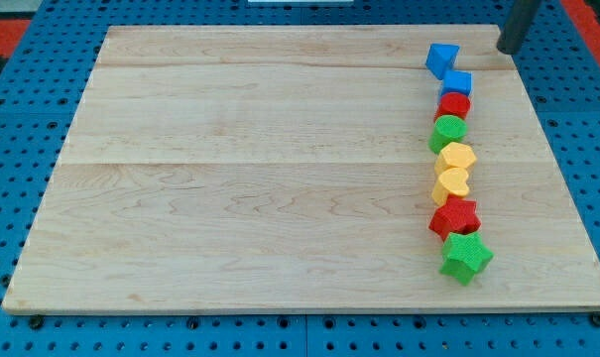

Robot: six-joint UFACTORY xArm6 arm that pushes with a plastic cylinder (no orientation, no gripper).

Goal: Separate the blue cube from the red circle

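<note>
The blue cube (457, 82) lies at the view's upper right of the wooden board (260, 169), touching the red circle (454, 105) just below it. A second blue block (441, 59), angular in shape, touches the cube from above left. My tip (508, 49) is at the view's top right, apart from the blocks, to the right of and slightly above the blue cube.
Below the red circle a line of blocks runs down the board's right side: a green circle (448, 130), a yellow hexagon, a yellow heart, a red star (454, 217) and a green star (466, 257). A blue pegboard (12, 129) surrounds the board.
</note>
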